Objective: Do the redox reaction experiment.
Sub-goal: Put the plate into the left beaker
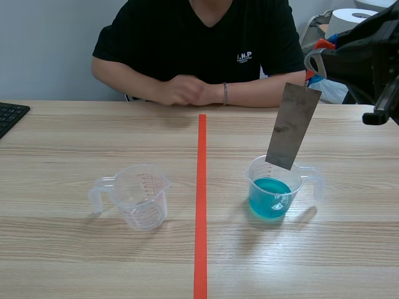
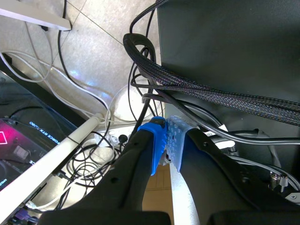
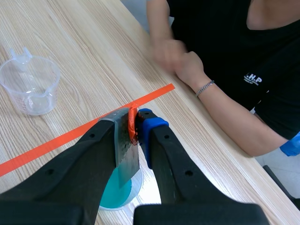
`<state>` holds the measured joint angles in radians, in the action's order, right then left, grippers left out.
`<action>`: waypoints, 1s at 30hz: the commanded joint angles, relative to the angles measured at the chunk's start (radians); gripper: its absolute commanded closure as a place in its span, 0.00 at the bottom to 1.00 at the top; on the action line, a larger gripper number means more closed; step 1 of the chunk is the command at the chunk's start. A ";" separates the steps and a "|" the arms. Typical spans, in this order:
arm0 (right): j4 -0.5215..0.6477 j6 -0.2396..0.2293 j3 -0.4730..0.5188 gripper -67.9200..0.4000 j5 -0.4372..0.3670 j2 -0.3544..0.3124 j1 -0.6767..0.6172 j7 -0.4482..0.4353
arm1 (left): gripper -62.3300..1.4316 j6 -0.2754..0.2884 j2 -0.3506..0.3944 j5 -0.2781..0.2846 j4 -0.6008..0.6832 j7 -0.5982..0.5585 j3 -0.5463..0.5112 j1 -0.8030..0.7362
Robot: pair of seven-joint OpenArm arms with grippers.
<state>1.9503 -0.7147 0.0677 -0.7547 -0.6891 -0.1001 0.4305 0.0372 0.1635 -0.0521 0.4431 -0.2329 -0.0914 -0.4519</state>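
A pale wood-grain counter (image 1: 75, 137) runs away toward a person (image 1: 199, 37) in a black T-shirt who sits across it with forearms resting on the far edge and hands together; an orange-red tape line (image 1: 201, 187) splits the surface down the middle and the corner of a black keyboard (image 1: 9, 115) shows at the left edge. Left of the line stands an empty clear cup (image 1: 140, 196), its handle turned away from the tape; right of the line stands a cup of blue liquid (image 1: 274, 193). The right arm enters high at the right, and the right hand (image 1: 312, 76) is clamped on the upper end of a grey metal strip (image 1: 292, 126), which hangs tilted with its lower edge at the mouth of the blue cup, above the liquid; whether it dips below the rim cannot be told. In the left wrist view the left hand (image 2: 165, 136) points at a tangle of black cables (image 2: 154, 65) beside a dark panel, its blue-padded fingers pressed together with nothing between them. In the right wrist view the strip sits pinched between the fingers, an orange-red patch at its top, the blue cup under the hand, the empty cup well off beyond the tape, and the person's wrist carries a bracelet (image 3: 205, 87)
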 commanded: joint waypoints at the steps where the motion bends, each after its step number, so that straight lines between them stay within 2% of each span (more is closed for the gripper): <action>1: 0.003 0.006 0.005 0.98 -0.008 -0.003 0.014 -0.014 | 0.93 0.002 0.001 0.003 0.011 -0.006 0.001 -0.010; 15: 0.036 0.007 0.018 0.98 -0.025 -0.004 0.014 -0.005 | 0.93 0.002 0.001 0.003 0.011 -0.006 0.001 -0.010; 30: 0.173 0.011 0.122 0.98 -0.195 -0.004 0.014 0.099 | 0.93 0.002 0.001 0.003 0.011 -0.006 0.001 -0.010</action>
<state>2.1098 -0.7116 0.1730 -0.9356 -0.6891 -0.1001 0.5358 0.0372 0.1635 -0.0521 0.4431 -0.2329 -0.0914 -0.4519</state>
